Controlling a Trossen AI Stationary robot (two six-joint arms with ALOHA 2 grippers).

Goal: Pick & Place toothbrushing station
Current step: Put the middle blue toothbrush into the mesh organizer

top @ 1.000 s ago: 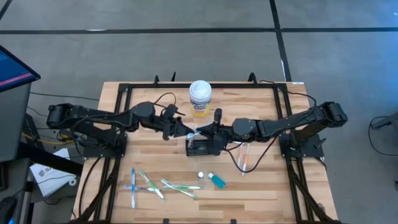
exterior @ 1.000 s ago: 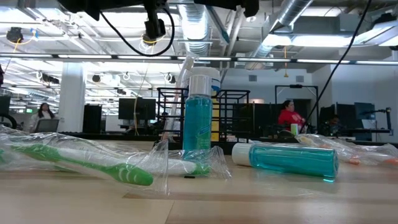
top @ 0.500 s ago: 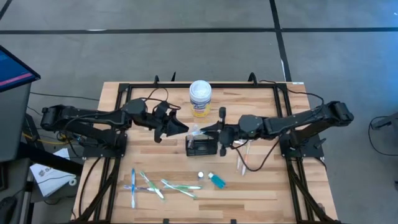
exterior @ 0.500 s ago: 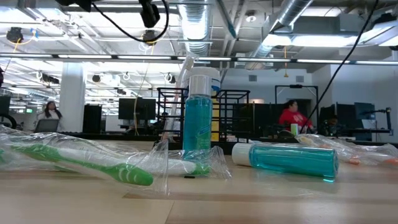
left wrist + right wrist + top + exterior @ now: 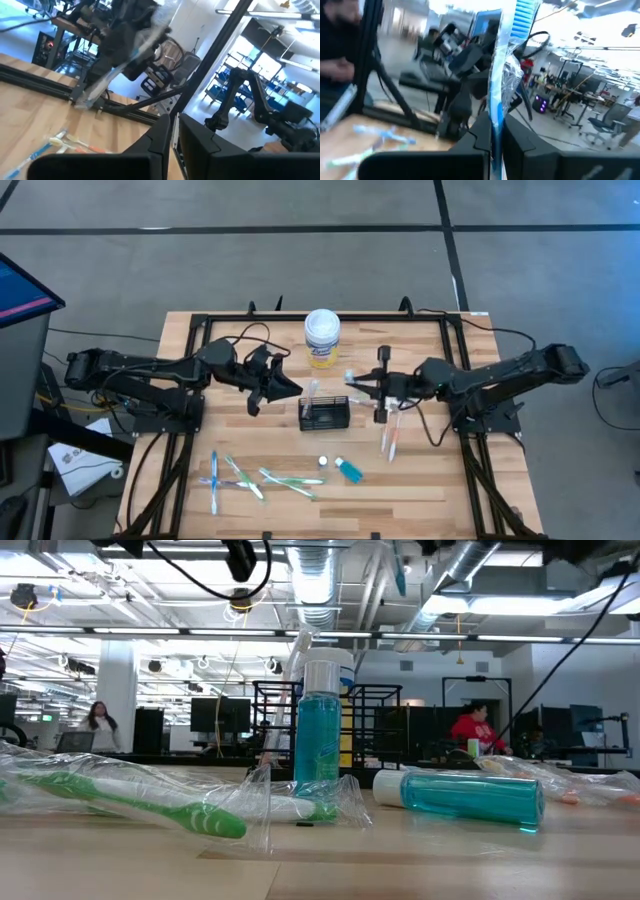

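I see a black wire-mesh caddy (image 5: 324, 414) on my pale striped wood table (image 5: 420, 360), a white-lidded, yellow-labelled canister (image 5: 322, 339), teal-filled clear bottles (image 5: 469, 797), a green toothbrush (image 5: 120, 800), and a blue-bristled, clear-wrapped toothbrush (image 5: 507, 60).

I'm seeing even overhead light on the table (image 5: 420, 350), with only soft shadows. In the low view, ceiling strip lights (image 5: 300, 635) are glaring and the near plastic wrap (image 5: 150, 790) is glinting. The right wrist view is smearing with motion blur, its background washing out bright.
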